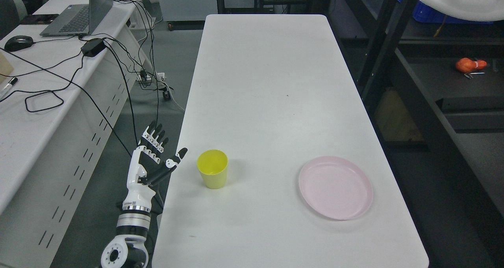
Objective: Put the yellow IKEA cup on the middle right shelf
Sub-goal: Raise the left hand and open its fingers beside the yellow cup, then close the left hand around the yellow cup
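A yellow cup [213, 168] stands upright and empty on the white table [267, 83], near its front left part. My left hand [163, 150] is raised just off the table's left edge, a short way left of the cup and not touching it. Its fingers are spread straight and the thumb points toward the cup; the hand is open and holds nothing. My right arm does not show. A dark metal shelf rack [425, 102] stands along the table's right side.
A pink plate [335, 187] lies on the table at the front right. An orange object [466, 65] sits on a shelf board at the right. At the left, a second desk [35, 114] carries a laptop [78, 14], a mouse and cables that hang into the aisle.
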Motion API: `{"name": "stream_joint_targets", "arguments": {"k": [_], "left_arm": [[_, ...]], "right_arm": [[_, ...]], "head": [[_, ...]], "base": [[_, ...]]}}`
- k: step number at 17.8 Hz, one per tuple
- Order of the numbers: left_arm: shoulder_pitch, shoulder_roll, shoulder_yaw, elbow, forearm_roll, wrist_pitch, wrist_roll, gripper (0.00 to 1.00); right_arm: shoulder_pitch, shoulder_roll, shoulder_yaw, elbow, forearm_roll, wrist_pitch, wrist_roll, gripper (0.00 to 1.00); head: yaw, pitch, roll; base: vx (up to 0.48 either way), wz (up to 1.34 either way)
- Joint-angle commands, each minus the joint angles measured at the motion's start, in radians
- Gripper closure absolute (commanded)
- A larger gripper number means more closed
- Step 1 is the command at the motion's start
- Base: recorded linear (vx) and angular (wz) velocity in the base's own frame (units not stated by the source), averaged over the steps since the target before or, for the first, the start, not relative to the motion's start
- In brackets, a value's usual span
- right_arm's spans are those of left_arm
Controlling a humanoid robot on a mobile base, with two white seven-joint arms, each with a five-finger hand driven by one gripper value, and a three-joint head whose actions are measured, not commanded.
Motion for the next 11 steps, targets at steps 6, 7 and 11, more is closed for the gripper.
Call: {"name": "stream_joint_targets", "arguments": {"k": [6, 7, 11], "left_arm": [[-0.085, 0.017, -0.197, 0.159, -0.115, -0.001, -0.087, 0.02], [-0.085, 0.017, -0.210, 0.164, -0.115, -0.003, -0.087, 0.02], [-0.073, 0.017, -0.260, 0.176, -0.117, -0.004, -0.087, 0.02]], "right_arm": [[0.014, -0.017, 0.017, 0.000, -0.025, 0.001, 0.006, 0.01], [0.014, -0.017, 0.017, 0.000, -0.025, 0.001, 0.006, 0.01], [0.014, -0.017, 0.017, 0.000, -0.025, 0.001, 0.006, 0.01]], "head": [[0.0000, 0.000, 0.000], [0.0000, 0.000, 0.000], [0.0000, 0.000, 0.000]], "base": [[0.000, 0.00], [0.000, 0.00], [0.000, 0.00]]}}
